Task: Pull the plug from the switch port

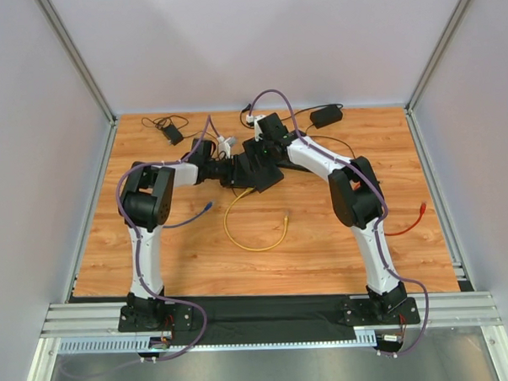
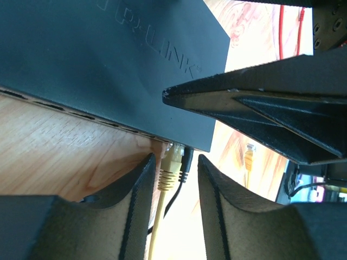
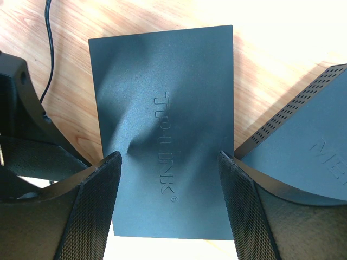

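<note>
A: Where is the thing the robot has to pull?

B: The yellow plug (image 2: 171, 167) is seated in a port on the edge of the black switch (image 2: 108, 65), near one corner. A black cable (image 2: 186, 162) is plugged in just beside it. The yellow cable (image 1: 239, 233) loops away over the table (image 1: 341, 254).

A: And the grippers?

B: The left gripper (image 2: 176, 160) straddles the plug with its jaws apart and a gap showing on each side, so nothing is gripped. The right gripper (image 3: 169, 155) is spread wide over the switch lid. In the left wrist view one of its finger tips looks to rest on that lid, but the pictures do not tell how hard it bears down.

A: What could go wrong from here?

B: Three things, probably. If the left jaws close on the boot or the cable instead of the plug body, the latch likely will not release, and a pull would drag the switch or strain the cable. If the right gripper's hold is light, the switch could slide over the wood toward the left arm. And the black cable is so close that a jaw could pinch it too — then the wrong lead comes out.

A: Anything else?

B: A second black box (image 3: 303, 151) lies just beside the switch, and a sliding switch would knock it.
</note>
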`<action>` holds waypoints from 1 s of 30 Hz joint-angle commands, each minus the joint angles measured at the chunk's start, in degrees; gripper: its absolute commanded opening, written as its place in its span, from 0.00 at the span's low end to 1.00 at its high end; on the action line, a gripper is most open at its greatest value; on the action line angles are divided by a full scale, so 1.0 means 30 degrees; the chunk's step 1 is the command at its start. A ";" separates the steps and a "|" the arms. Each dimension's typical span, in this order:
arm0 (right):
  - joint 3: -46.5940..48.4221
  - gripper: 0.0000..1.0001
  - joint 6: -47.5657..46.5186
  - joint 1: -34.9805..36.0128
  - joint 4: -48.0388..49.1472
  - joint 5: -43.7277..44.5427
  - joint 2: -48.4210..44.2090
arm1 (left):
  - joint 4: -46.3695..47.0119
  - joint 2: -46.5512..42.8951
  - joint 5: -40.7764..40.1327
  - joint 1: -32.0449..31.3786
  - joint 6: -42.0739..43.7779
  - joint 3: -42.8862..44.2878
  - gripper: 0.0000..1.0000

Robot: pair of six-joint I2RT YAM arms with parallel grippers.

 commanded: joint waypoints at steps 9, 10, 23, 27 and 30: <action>-0.0232 0.73 0.0083 -0.0045 -0.0524 -0.0261 0.0081 | 0.0149 0.0913 0.0060 -0.0033 -0.0901 0.0767 0.40; -0.0203 0.73 0.0054 -0.0016 -0.0553 -0.0174 0.0052 | 0.0091 0.0971 0.0030 -0.0033 -0.0960 0.0854 0.39; 0.0324 0.73 0.0025 0.0189 -0.0962 0.0236 0.0666 | -0.0905 0.1470 -0.0439 -0.0033 -0.0990 0.1323 0.10; 0.0734 0.73 -0.0268 0.0394 -0.1460 0.0910 0.0901 | -0.1052 0.1441 -0.0468 -0.0033 -0.1107 0.1323 0.00; 0.0735 0.73 -0.0765 0.0570 -0.1695 0.1057 0.0843 | -0.1081 0.1411 -0.0527 -0.0033 -0.1078 0.1265 0.00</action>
